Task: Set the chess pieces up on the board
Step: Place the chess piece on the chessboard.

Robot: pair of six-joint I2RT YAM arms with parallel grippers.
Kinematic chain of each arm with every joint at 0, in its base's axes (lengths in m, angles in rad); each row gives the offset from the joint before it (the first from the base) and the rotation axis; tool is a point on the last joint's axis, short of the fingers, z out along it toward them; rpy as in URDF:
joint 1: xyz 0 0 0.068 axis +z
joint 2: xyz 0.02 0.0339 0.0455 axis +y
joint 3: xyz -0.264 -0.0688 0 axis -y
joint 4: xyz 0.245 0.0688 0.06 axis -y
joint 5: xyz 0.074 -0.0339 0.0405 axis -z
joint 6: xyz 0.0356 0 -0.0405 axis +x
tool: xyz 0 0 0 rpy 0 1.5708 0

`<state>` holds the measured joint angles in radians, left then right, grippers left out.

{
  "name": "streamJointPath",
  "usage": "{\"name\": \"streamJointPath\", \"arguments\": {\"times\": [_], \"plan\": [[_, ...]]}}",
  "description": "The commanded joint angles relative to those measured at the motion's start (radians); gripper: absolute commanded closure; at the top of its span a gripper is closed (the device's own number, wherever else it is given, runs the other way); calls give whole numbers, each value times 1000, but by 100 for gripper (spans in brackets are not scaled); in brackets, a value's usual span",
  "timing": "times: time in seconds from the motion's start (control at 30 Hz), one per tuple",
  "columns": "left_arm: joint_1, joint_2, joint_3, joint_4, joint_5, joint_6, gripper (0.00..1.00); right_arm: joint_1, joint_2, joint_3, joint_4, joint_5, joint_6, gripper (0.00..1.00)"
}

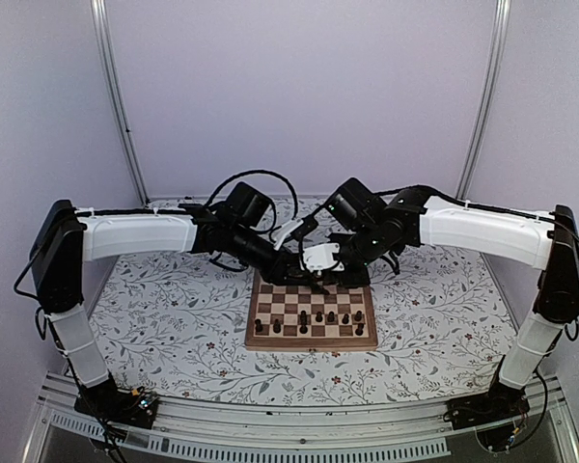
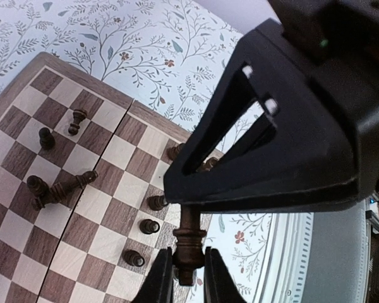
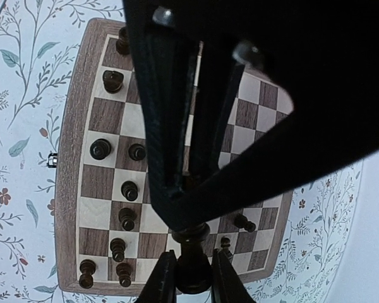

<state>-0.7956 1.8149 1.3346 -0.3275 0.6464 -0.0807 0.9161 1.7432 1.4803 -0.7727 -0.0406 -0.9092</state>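
The board (image 1: 291, 340) lies mid-table. Several dark chess pieces (image 1: 318, 316) stand in a row near its front edge. My left gripper (image 1: 302, 266) and right gripper (image 1: 326, 272) meet tip to tip over the board's far edge. In the left wrist view my left gripper (image 2: 189, 271) is shut on a brown turned piece (image 2: 189, 243), whose other end runs under the right gripper's finger (image 2: 284, 126). In the right wrist view my right gripper (image 3: 194, 281) is shut on a dark piece (image 3: 192, 262) that runs up under the left gripper (image 3: 196, 95).
On the board, one piece lies fallen (image 2: 69, 185) beside two upright ones (image 2: 45, 137). Several stand along one edge (image 3: 101, 149). The floral table surface (image 1: 174, 318) surrounds the board. A small metal clasp is fixed to the board's front edge.
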Motion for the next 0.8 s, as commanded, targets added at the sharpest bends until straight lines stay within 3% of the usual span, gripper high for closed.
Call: {"name": "streamJointPath", "arguments": {"times": [0.0,0.13,0.3,0.4,0.6,0.77], "plan": [[20,-31,15,31,24,-4,93,4,17,5,34,35,16,89],[26,-53,8,37,1,-4,76,-11,-7,-11,70,15,46,98],[32,-151,-60,105,-79,-1,57,-121,-57,11,89,-211,130,98],[30,-228,-123,217,-107,-34,55,-202,-87,8,99,-391,176,98],[-4,-367,-272,576,-299,-101,45,-319,-103,3,105,-751,251,97],[-20,-365,-307,722,-348,-168,44,-347,-95,9,108,-902,295,96]]}}
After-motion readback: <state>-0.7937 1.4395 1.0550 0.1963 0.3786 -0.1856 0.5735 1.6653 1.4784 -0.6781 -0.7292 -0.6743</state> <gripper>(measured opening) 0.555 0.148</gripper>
